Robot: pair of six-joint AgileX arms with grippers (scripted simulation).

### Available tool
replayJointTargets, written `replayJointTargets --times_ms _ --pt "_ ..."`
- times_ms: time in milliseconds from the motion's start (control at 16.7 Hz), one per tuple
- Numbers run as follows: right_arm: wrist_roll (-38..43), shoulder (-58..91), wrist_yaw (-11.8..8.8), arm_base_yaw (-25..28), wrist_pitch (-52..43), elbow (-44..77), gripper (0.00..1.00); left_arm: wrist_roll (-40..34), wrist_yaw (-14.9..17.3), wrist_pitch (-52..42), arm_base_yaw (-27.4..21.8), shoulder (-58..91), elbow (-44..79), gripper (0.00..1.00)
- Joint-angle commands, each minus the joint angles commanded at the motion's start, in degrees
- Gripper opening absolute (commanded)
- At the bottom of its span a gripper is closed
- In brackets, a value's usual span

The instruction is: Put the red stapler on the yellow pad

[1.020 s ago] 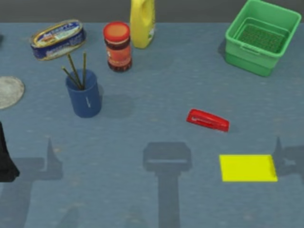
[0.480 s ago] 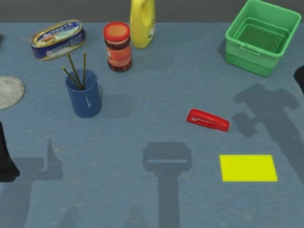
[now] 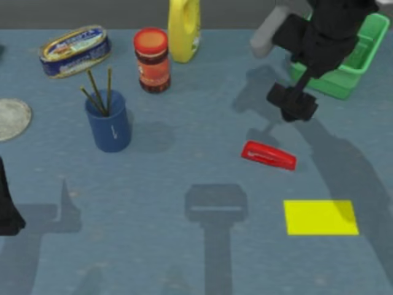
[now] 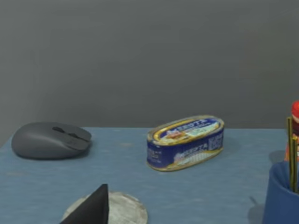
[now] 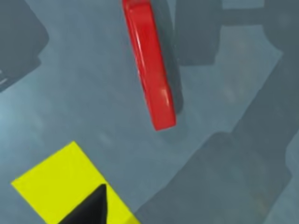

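Top view — right end effector point(image 3: 292, 103) above red stapler point(image 3: 268, 155)

The red stapler point(image 3: 268, 155) looks glossy plastic, the yellow pad point(image 3: 320, 217) flat and matt, the worktop point(image 3: 202, 123) faintly speckled matt blue.

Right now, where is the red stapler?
In the top view the red stapler lies flat on the table's right half, apart from the yellow pad, with the right gripper above it.

One stapler point(image 3: 268, 155), one pad point(image 3: 320, 217), one cup point(image 3: 108, 123), three pencils point(image 3: 98, 91), one jar point(image 3: 151, 59), one bottle point(image 3: 184, 28), one tin point(image 3: 75, 50), one basket point(image 3: 362, 54), one mouse point(image 4: 50, 139), one disc point(image 3: 12, 118).
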Motion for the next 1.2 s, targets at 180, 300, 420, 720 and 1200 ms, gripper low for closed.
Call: replayJointTargets --times_ms 180,300,420,720,1200 --pt "-3.7 12.7 -0.3 2.8 -7.1 13.6 1.00 0.0 0.0 0.0 0.0 0.0 0.0 1.00" --pt "-5.5 18.1 -0.5 4.2 -10.1 20.1 1.00 0.0 0.0 0.0 0.0 0.0 0.0 1.00" --pt "-6.7 21.3 -0.7 5.2 -12.0 24.2 1.00 0.0 0.0 0.0 0.0 0.0 0.0 1.00" --pt "-7.2 22.5 -0.8 5.6 -12.7 26.0 1.00 0.0 0.0 0.0 0.0 0.0 0.0 1.00" --pt "-7.2 22.9 -0.8 5.5 -2.9 16.7 1.00 0.0 0.0 0.0 0.0 0.0 0.0 1.00"
